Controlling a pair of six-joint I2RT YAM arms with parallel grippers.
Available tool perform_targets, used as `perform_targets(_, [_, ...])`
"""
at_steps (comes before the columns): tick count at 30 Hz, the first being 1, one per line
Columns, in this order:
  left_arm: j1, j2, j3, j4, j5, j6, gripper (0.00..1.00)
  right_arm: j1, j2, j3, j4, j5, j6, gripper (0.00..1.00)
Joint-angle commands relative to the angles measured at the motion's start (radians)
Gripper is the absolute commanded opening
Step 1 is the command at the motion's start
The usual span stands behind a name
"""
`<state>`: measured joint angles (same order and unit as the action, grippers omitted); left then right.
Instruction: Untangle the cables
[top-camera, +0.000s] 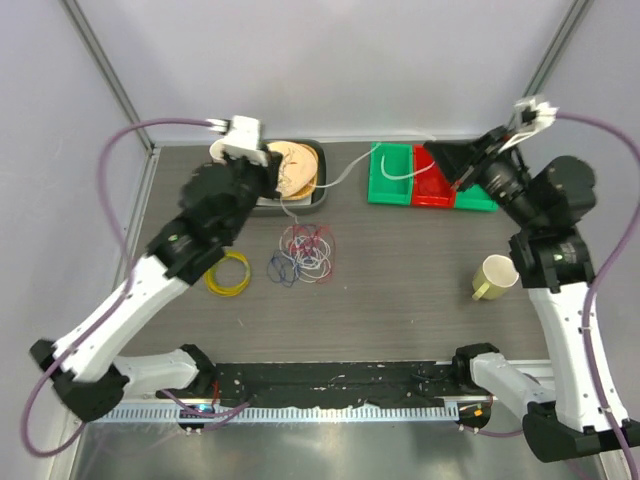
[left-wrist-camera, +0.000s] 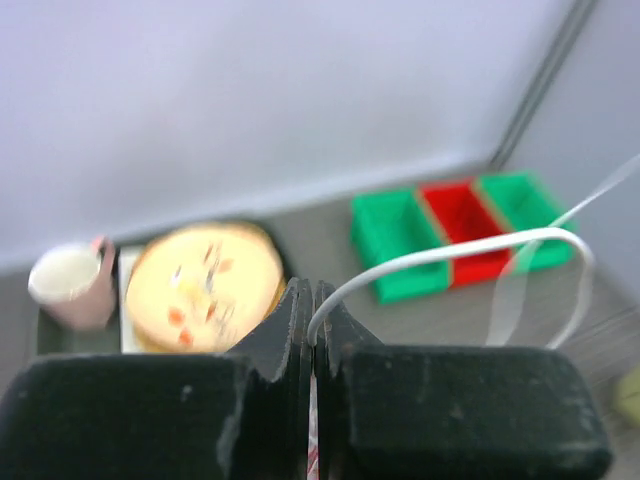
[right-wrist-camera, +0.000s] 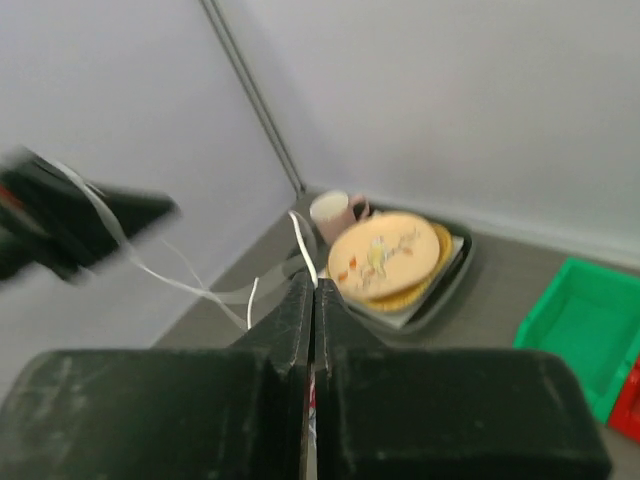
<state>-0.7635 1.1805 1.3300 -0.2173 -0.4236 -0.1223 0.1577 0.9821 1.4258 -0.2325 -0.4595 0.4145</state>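
**White cable held at both ends, tangle on open table**

Left gripper (left-wrist-camera: 313, 300): jaws shut on a white cable (left-wrist-camera: 450, 250), which leaves the fingertips and arcs away to the right. Right gripper (right-wrist-camera: 313, 295): jaws likewise pressed together, with a white strand pinched at the tips.

Room: from above, both sets of jaws work close to the back wall (top-camera: 350, 60). The left jaws sit over the tray (top-camera: 322, 170). The right jaws sit over the red bin (top-camera: 435, 188). The widest bare stretch of table (top-camera: 400, 290) lies base-side of both jaws.

The other cables (top-camera: 308, 250), red, white and dark blue, lie in a loose heap just base-side of the left jaws, joined to them by a thin strand. A yellow ring (top-camera: 228, 273) lies beside the heap, not touching it.

Writing: the plate (left-wrist-camera: 205, 285) bears a print too blurred to read.

Containers: the tray holds the plate and a pink mug (left-wrist-camera: 65, 285). The white cable crosses over the green bin (top-camera: 392, 175) next to the red one; whether it rests inside I cannot tell. A cream mug (top-camera: 495, 277) stands base-side of the right jaws, well apart.
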Motion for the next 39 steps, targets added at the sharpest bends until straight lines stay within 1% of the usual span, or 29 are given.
perform_targets(1, [0.003,-0.154,0.115,0.071,0.198,0.019,0.00,0.002,-0.003,-0.266,0.189,-0.155,-0.037,0.01])
perform_targets(2, [0.004,-0.160,0.130,0.072,0.232,0.015,0.00,0.002,0.001,-0.351,0.221,-0.209,-0.031,0.01])
perform_targets(5, [0.003,-0.170,0.175,0.056,0.230,-0.005,0.00,0.003,0.030,-0.465,0.321,-0.255,0.001,0.01])
perform_targets(9, [0.004,-0.145,0.161,0.021,0.262,-0.040,0.00,0.003,0.062,-0.537,0.396,-0.301,0.035,0.01])
perform_targets(11, [0.003,-0.107,0.163,0.018,0.284,-0.068,0.00,0.003,0.061,-0.557,0.401,-0.300,0.052,0.01])
perform_targets(12, [0.003,-0.087,0.173,0.016,0.343,-0.091,0.00,0.003,0.056,-0.559,0.397,-0.295,0.055,0.01])
perform_targets(13, [0.004,-0.069,0.195,0.006,0.371,-0.105,0.00,0.003,0.047,-0.562,0.391,-0.291,0.058,0.01])
perform_targets(14, [0.004,-0.026,0.249,-0.004,0.397,-0.117,0.00,0.003,0.040,-0.567,0.386,-0.292,0.060,0.01])
perform_targets(17, [0.004,0.046,0.346,-0.027,0.488,-0.166,0.00,0.008,0.009,-0.611,0.418,-0.330,0.066,0.01])
perform_targets(19, [0.003,0.071,0.363,-0.004,0.555,-0.207,0.00,0.017,-0.006,-0.658,0.473,-0.344,0.063,0.01])
perform_targets(22, [0.003,0.122,0.394,0.030,0.633,-0.278,0.00,0.057,-0.017,-0.692,0.516,-0.331,0.012,0.01])
perform_targets(23, [0.000,0.136,0.405,0.032,0.635,-0.287,0.00,0.084,-0.013,-0.693,0.507,-0.315,-0.021,0.04])
perform_targets(24, [0.001,0.163,0.416,0.013,0.635,-0.295,0.00,0.095,-0.013,-0.688,0.458,-0.300,-0.046,0.08])
perform_targets(25, [0.001,0.175,0.445,-0.002,0.632,-0.292,0.00,0.104,-0.011,-0.677,0.426,-0.262,-0.071,0.24])
perform_targets(26, [0.001,0.185,0.452,-0.016,0.625,-0.290,0.00,0.112,-0.022,-0.676,0.391,-0.242,-0.097,0.31])
perform_targets(27, [0.000,0.195,0.456,-0.034,0.617,-0.287,0.00,0.117,-0.034,-0.676,0.324,-0.219,-0.156,0.37])
perform_targets(28, [0.000,0.196,0.448,-0.039,0.612,-0.275,0.00,0.118,-0.051,-0.685,0.300,-0.182,-0.184,0.48])
perform_targets(29, [0.000,0.194,0.440,-0.040,0.596,-0.269,0.00,0.118,-0.069,-0.695,0.261,-0.170,-0.219,0.53])
perform_targets(30, [0.001,0.183,0.430,-0.039,0.586,-0.266,0.00,0.118,-0.123,-0.706,0.248,-0.160,-0.282,0.57])
perform_targets(31, [0.000,0.179,0.410,-0.037,0.580,-0.260,0.00,0.117,-0.150,-0.729,0.242,-0.156,-0.311,0.64])
perform_targets(33, [0.000,0.165,0.390,-0.027,0.551,-0.254,0.00,0.120,-0.230,-0.754,0.280,-0.192,-0.353,0.68])
perform_targets(34, [0.001,0.154,0.377,-0.027,0.551,-0.246,0.00,0.118,-0.250,-0.774,0.307,-0.218,-0.376,0.72])
perform_targets(35, [0.001,0.150,0.373,-0.031,0.552,-0.244,0.00,0.121,-0.269,-0.784,0.388,-0.273,-0.373,0.73])
perform_targets(36, [0.001,0.145,0.370,-0.039,0.552,-0.240,0.00,0.121,-0.287,-0.798,0.428,-0.297,-0.367,0.75])
perform_targets(38, [0.001,0.130,0.354,-0.042,0.562,-0.237,0.00,0.135,-0.292,-0.801,0.540,-0.327,-0.341,0.81])
perform_targets(39, [0.001,0.123,0.348,-0.037,0.563,-0.237,0.00,0.141,-0.286,-0.795,0.562,-0.343,-0.341,0.84])
